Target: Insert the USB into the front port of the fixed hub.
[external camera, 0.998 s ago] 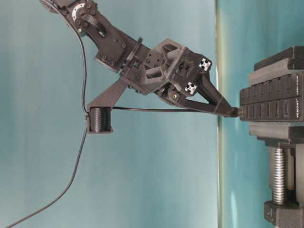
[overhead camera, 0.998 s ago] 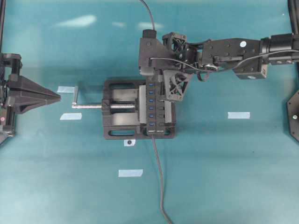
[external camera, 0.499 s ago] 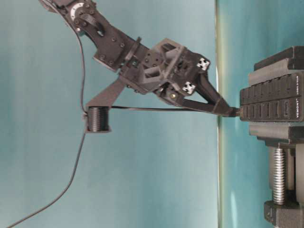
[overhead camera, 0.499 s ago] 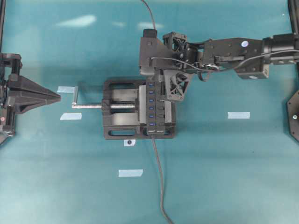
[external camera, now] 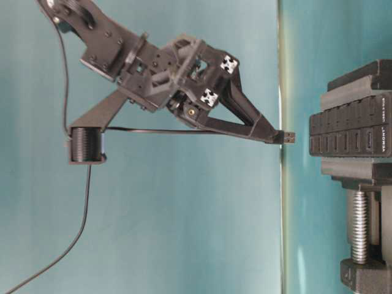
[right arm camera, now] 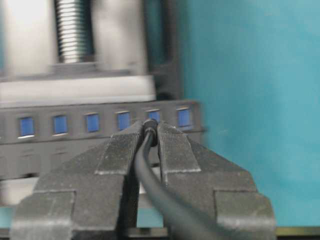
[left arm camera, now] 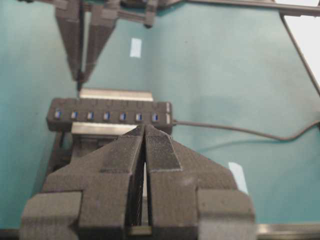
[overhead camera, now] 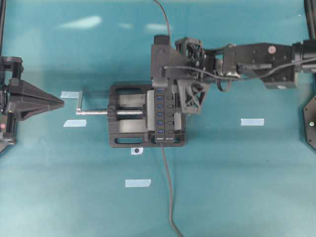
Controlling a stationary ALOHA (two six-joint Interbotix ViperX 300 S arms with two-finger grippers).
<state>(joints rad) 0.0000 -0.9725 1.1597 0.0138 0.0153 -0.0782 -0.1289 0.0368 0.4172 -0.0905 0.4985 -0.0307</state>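
The fixed hub point(overhead camera: 162, 118) is a long black bar with a row of blue slots, clamped in a black vise point(overhead camera: 126, 118). My right gripper point(external camera: 278, 136) is shut on the USB point(external camera: 286, 137), a small black plug. A clear gap separates the plug from the hub point(external camera: 349, 136). In the right wrist view the plug point(right arm camera: 151, 125) sits between my fingertips, in front of the blue slots near the row's right end. Its cable point(right arm camera: 165, 195) runs back between the fingers. My left gripper point(overhead camera: 61, 102) rests at the far left, shut and holding nothing.
The vise's silver screw handle point(overhead camera: 81, 102) sticks out to the left. The hub's own dark cable point(overhead camera: 169, 192) trails toward the near table edge. Several pale tape strips point(overhead camera: 252, 121) lie on the teal table point(overhead camera: 237, 177).
My right gripper has drawn back from the hub with the plug still in it. The plug sat against the hub's face before; now there is a gap. The left arm has not moved.
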